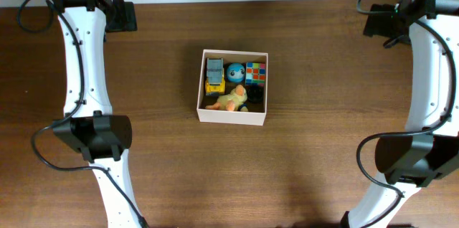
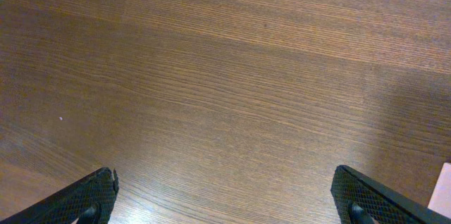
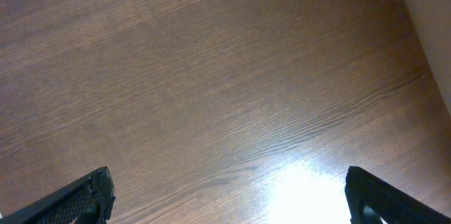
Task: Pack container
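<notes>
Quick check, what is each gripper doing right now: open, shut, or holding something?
Left gripper: open, jaws wide apart, holding nothing.
Right gripper: open, jaws wide apart, holding nothing.

Left hand (image 2: 224, 185), fingers wide apart, above wood-grain table (image 2: 225, 76).

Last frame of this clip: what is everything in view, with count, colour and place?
container: one, white outside, tan inside, table centre
toy truck: one, yellow and grey, container's far left
round toy: one, blue, far middle
puzzle cube: one, multicoloured, far right
plush duck: one, yellow, near side
dark item: one, black, near right, too small to identify
table: one, dark brown wood
left gripper: one, black, open, empty, above wood
right gripper: one, black, open, empty, above wood
</notes>
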`<state>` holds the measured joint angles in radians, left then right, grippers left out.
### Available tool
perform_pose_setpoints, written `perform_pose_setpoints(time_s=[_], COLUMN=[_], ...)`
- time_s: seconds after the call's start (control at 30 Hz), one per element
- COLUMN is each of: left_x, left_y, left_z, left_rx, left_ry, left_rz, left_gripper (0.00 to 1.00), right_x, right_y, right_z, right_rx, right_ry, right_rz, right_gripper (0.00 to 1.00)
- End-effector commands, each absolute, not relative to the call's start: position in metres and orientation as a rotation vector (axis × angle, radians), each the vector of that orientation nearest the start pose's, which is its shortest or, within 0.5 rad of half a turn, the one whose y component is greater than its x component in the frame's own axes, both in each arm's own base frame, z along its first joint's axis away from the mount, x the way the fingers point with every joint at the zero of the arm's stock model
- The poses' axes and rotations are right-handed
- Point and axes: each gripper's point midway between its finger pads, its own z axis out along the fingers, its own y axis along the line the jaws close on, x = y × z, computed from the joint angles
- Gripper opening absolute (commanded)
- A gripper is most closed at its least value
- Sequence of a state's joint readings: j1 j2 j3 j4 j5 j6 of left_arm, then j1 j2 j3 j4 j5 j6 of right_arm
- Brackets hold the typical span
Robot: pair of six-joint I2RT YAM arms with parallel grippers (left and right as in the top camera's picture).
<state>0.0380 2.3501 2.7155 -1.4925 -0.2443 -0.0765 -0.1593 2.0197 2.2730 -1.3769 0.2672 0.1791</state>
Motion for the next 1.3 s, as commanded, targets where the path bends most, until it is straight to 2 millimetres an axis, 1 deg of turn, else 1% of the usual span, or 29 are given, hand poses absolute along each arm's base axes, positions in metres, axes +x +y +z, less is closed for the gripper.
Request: perform_pose_setpoints(time_s=[0.0,0.17,0.23,0.3,0.37,0.43,0.53,0.6,0.7,0.8,1.1,1.27], left_x=[0.515,0.516,0.514,0.514,0.515,0.517,0.52,0.517,0.502,0.479,0.396,0.353], left_y=[0.064,0.066,0.065,0.06,0.059,0.059,0.058,0.057,0.057,0.056,0.052,0.051], left_z=[0.229,0.228,0.24,0.256,0.277,0.305,0.336,0.351,0.358,0.349,0.283,0.252], left_rx=[-0.246,-0.246,-0.248,-0.261,-0.283,-0.287,-0.289,-0.291,-0.293,-0.294,-0.294,-0.298], left_ry=[2.658,2.658,2.63,2.586,2.519,2.424,2.294,2.218,2.134,2.088,1.972,1.919], left_rz=[0.332,0.346,0.336,0.282,0.257,0.242,0.22,0.209,0.198,0.191,0.17,0.16], left_gripper=[0.99,0.99,0.99,0.99,0.99,0.99,0.99,0.99,0.99,0.99,0.99,0.99], right_x=[0.448,0.448,0.448,0.448,0.448,0.448,0.448,0.448,0.448,0.448,0.448,0.448], right_y=[-0.117,-0.117,-0.117,-0.117,-0.117,-0.117,-0.117,-0.117,-0.117,-0.117,-0.117,-0.117], right_z=[0.255,0.255,0.255,0.255,0.255,0.255,0.255,0.255,0.255,0.255,0.255,0.255], right_rx=[0.529,0.529,0.529,0.529,0.529,0.529,0.529,0.529,0.529,0.529,0.529,0.529], right_ry=[2.617,2.618,2.617,2.618,2.617,2.618,2.617,2.617,2.617,2.618,2.618,2.617], right_rz=[-0.35,-0.35,-0.35,-0.35,-0.35,-0.35,-0.35,-0.35,-0.35,-0.35,-0.35,-0.35], right_gripper=[0.99,0.99,0.99,0.99,0.99,0.99,0.99,0.99,0.99,0.99,0.99,0.98])
